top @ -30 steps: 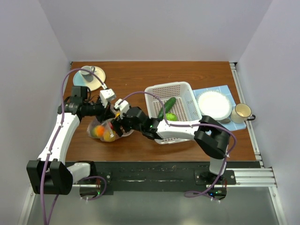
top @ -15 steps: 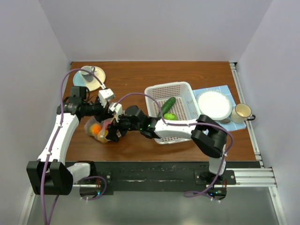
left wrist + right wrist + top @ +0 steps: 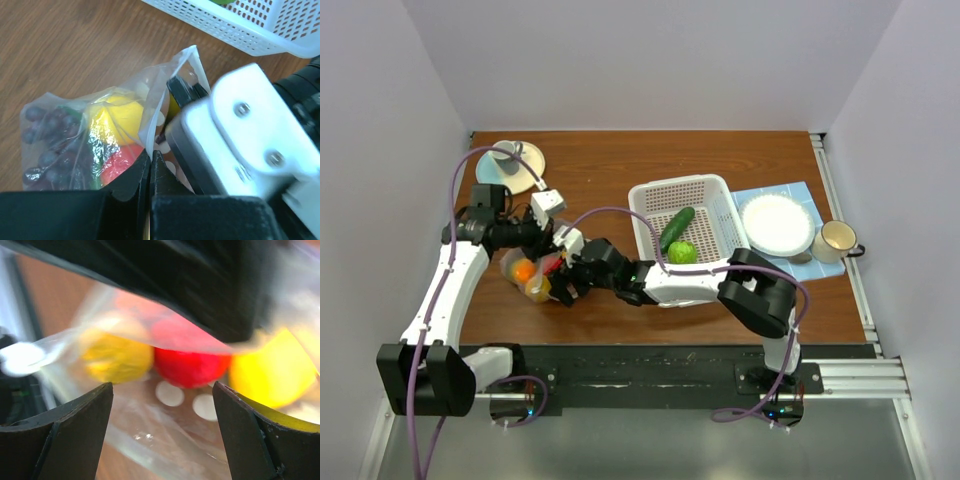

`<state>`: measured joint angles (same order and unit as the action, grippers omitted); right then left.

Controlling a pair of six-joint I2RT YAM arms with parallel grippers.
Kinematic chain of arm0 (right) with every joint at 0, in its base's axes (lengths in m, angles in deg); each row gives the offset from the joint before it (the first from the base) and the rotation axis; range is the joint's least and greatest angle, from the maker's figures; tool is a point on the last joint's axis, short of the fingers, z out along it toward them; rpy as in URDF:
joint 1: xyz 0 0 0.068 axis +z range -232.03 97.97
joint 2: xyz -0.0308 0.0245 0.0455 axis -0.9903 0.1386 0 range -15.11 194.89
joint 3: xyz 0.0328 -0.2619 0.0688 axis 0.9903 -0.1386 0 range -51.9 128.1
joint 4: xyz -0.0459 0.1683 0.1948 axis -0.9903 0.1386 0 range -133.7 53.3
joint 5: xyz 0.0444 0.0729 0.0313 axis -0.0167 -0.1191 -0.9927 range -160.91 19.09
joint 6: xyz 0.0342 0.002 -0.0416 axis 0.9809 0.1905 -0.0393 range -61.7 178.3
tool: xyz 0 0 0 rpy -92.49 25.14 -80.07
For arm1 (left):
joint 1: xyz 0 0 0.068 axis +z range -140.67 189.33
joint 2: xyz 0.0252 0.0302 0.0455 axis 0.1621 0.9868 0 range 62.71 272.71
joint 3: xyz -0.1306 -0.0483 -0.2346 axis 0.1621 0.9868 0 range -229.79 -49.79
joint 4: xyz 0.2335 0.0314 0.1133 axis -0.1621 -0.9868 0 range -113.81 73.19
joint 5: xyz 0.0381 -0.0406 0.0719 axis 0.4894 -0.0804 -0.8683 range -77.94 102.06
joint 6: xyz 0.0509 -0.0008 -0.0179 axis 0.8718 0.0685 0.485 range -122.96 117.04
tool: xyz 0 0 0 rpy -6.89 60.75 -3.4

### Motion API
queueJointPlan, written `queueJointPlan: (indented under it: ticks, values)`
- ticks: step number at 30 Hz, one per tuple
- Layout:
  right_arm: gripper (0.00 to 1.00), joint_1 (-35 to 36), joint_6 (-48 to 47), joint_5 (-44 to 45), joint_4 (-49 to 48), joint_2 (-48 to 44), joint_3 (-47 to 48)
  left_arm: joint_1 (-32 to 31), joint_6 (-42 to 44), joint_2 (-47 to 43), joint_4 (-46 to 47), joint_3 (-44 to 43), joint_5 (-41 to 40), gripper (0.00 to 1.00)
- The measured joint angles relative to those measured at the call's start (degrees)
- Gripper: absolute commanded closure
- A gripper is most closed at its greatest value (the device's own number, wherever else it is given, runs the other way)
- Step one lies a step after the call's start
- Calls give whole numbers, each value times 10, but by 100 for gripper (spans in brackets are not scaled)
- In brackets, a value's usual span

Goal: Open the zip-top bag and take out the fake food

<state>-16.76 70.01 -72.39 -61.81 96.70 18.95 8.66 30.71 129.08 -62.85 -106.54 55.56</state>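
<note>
The clear dotted zip-top bag (image 3: 530, 275) lies at the table's left with its mouth open. My left gripper (image 3: 149, 156) is shut on the bag's upper lip (image 3: 165, 95). My right gripper (image 3: 162, 427) is open, its jaws reaching into the bag's mouth (image 3: 563, 280). Inside the bag I see a red fruit (image 3: 190, 365), a lemon (image 3: 272, 375), an orange (image 3: 115, 355) and purple grapes (image 3: 47, 145). A dark green cucumber (image 3: 676, 226) and a green round fruit (image 3: 682, 252) lie in the white basket (image 3: 705, 195).
A plate with a grey cup (image 3: 512, 164) stands at the back left. A white plate (image 3: 777, 224) on a blue cloth and a mug (image 3: 836, 240) stand at the right. The basket's near wall (image 3: 235, 30) is close to the bag.
My right gripper has moved slightly nearer and lower at the bag's mouth. The bag has shifted slightly left with my left gripper still holding its lip.
</note>
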Motion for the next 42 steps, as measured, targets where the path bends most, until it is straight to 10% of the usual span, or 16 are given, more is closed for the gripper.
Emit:
queueJointPlan:
  ticks: [7, 18, 42]
  values:
    - [15, -1, -1, 90, -3, -1, -30, -2, 13, 2, -46, -55, 12, 36]
    - [14, -2, -2, 98, -13, -13, -44, 112, 91, 86, -31, -62, -25, 46]
    - [12, -2, -2, 79, -20, 16, -17, 24, 65, 105, 110, 114, -112, 52]
